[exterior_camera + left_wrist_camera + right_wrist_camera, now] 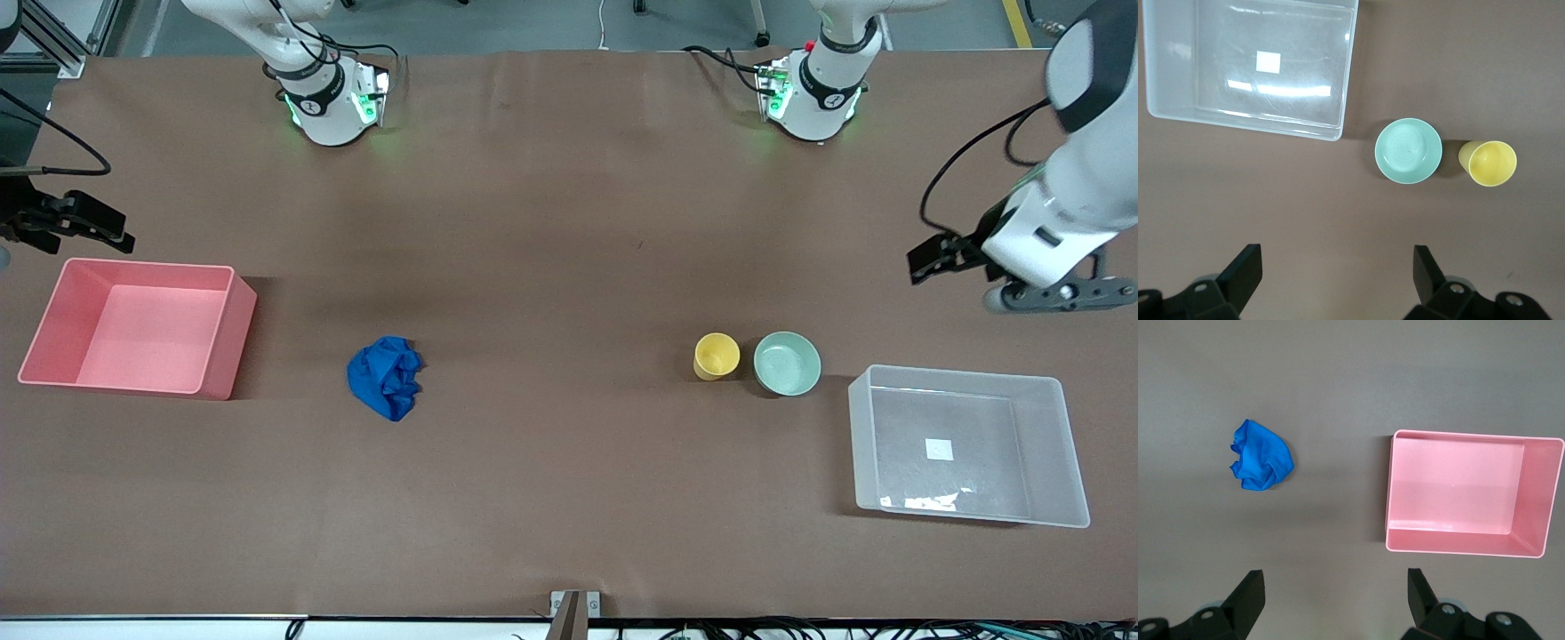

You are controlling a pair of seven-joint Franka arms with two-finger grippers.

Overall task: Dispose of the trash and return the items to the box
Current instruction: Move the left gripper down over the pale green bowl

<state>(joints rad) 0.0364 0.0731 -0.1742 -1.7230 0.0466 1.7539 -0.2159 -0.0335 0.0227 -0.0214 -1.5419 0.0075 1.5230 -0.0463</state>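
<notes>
The trash, a crumpled blue wad (385, 377), lies on the brown table beside the pink bin; it also shows in the right wrist view (1261, 456). The yellow cup (717, 356) and mint-green bowl (787, 363) stand side by side next to the clear box (861, 436), which holds only its white label. The left wrist view shows the cup (1491, 163), the bowl (1408, 150) and the box (1171, 110). My left gripper (925, 260) (1337, 257) is open and empty, up over the table at the left arm's end. My right gripper (111, 229) (1335, 580) is open and empty, up by the pink bin.
A pink rectangular bin (224, 342) stands at the right arm's end of the table, with nothing in it; it also shows in the right wrist view (1390, 493). Both arm bases stand along the edge farthest from the front camera.
</notes>
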